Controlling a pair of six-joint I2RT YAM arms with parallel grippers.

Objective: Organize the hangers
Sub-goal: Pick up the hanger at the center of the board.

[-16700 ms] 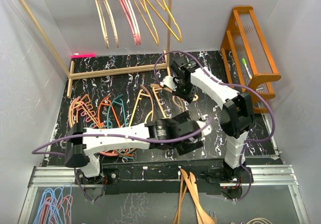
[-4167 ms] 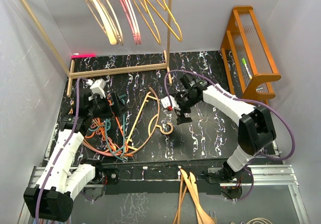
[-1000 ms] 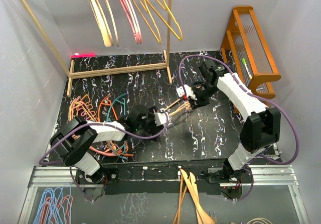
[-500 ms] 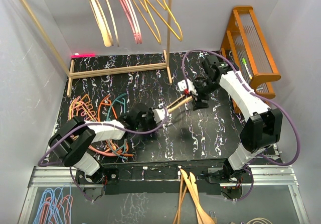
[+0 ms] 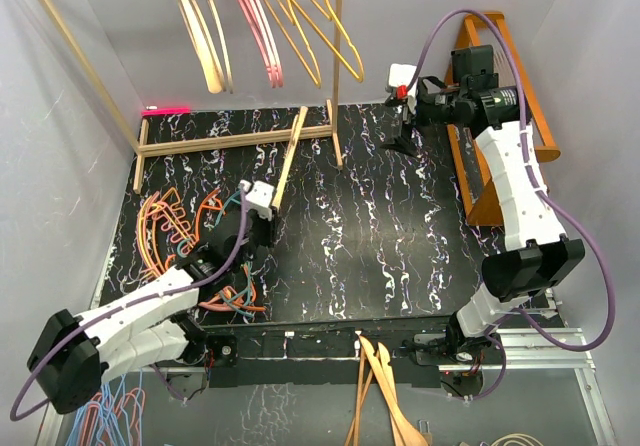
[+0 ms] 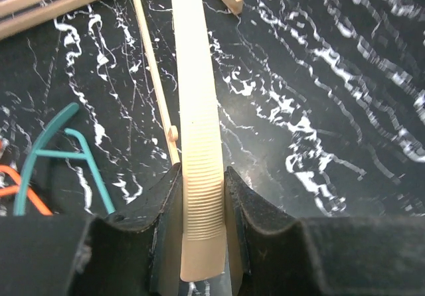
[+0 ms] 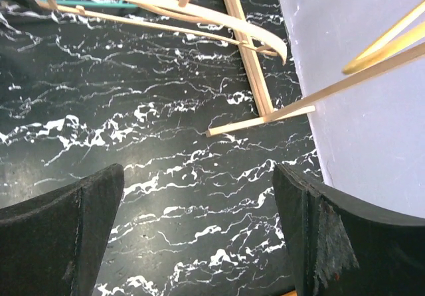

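Observation:
My left gripper (image 5: 262, 209) is shut on the ribbed end of a tan hanger (image 5: 290, 151), which slants from it up toward the rack's foot. In the left wrist view the tan hanger (image 6: 198, 176) fills the gap between the jaws of the left gripper (image 6: 202, 180). A pile of orange and teal hangers (image 5: 190, 241) lies on the table at the left, just beside that gripper. Tan, pink and yellow hangers (image 5: 262, 21) hang on the rack rail. My right gripper (image 5: 400, 136) stands open and empty, raised at the back right, over bare black table (image 7: 199, 176).
The wooden rack's base bar (image 5: 240, 138) and upright (image 5: 338, 66) stand at the back. An orange shelf (image 5: 505, 96) is right behind the right gripper. Light wooden hangers (image 5: 385, 386) and blue wire hangers (image 5: 105, 411) lie below the table's near edge.
The right gripper opened, let go of the tan hanger and rose to the back right. The left gripper shut on the hanger and drew back to the left with it.

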